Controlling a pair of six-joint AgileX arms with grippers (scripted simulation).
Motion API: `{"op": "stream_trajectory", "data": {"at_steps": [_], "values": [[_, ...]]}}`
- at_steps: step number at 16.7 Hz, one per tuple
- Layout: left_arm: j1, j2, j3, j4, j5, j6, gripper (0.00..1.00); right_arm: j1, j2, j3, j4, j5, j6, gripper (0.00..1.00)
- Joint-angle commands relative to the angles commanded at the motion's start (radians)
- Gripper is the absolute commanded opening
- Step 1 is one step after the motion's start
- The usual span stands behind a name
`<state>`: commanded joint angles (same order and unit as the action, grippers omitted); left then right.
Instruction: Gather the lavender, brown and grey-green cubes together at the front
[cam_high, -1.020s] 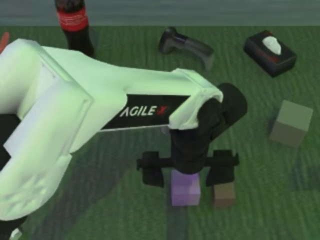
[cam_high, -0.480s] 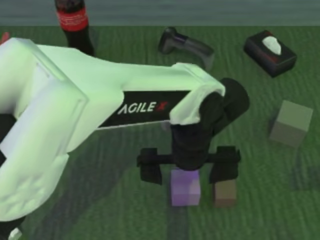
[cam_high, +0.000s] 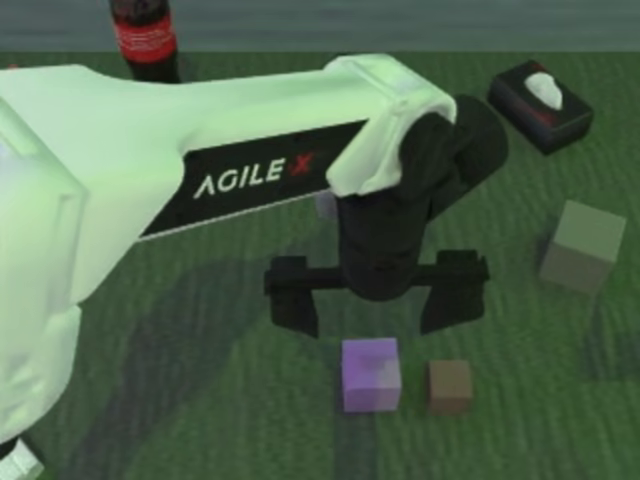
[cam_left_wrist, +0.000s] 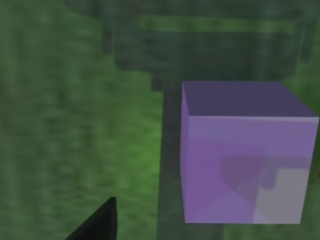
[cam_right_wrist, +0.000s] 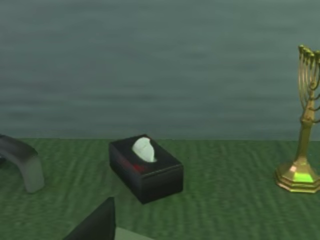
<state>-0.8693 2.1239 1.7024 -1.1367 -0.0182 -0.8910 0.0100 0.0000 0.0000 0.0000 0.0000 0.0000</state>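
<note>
The lavender cube (cam_high: 371, 374) rests on the green carpet at the front, with the small brown cube (cam_high: 450, 386) just to its right, a narrow gap between them. The larger grey-green cube (cam_high: 582, 245) stands apart at the right. My left gripper (cam_high: 372, 320) hovers open above and just behind the lavender cube, holding nothing. The left wrist view shows that lavender cube (cam_left_wrist: 245, 155) close up and one black fingertip (cam_left_wrist: 100, 222). My right gripper (cam_right_wrist: 165, 236) is outside the top view; one black finger (cam_right_wrist: 97, 225) of it shows, set wide to one side.
A cola bottle (cam_high: 145, 40) stands at the back left. A black tissue box (cam_high: 540, 105) lies at the back right. The right wrist view shows the tissue box (cam_right_wrist: 146, 167), a grey handheld scanner (cam_right_wrist: 22, 162) and a gold candelabra (cam_right_wrist: 302, 150).
My left gripper, open throughout, has lifted up and back off the lavender cube. The cube stays on the carpet beside the brown one.
</note>
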Motion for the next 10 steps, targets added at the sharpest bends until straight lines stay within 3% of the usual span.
{"op": "stream_trajectory", "data": {"at_steps": [5, 10], "values": [[0.011, -0.026, -0.031, 0.02, -0.002, 0.004, 1.0, 0.004, 0.029, 0.029, -0.02, -0.002, -0.018, 1.0], [0.14, -0.286, -0.25, 0.159, -0.011, 0.044, 1.0, 0.026, 0.278, 0.264, -0.172, -0.005, -0.15, 1.0]]}}
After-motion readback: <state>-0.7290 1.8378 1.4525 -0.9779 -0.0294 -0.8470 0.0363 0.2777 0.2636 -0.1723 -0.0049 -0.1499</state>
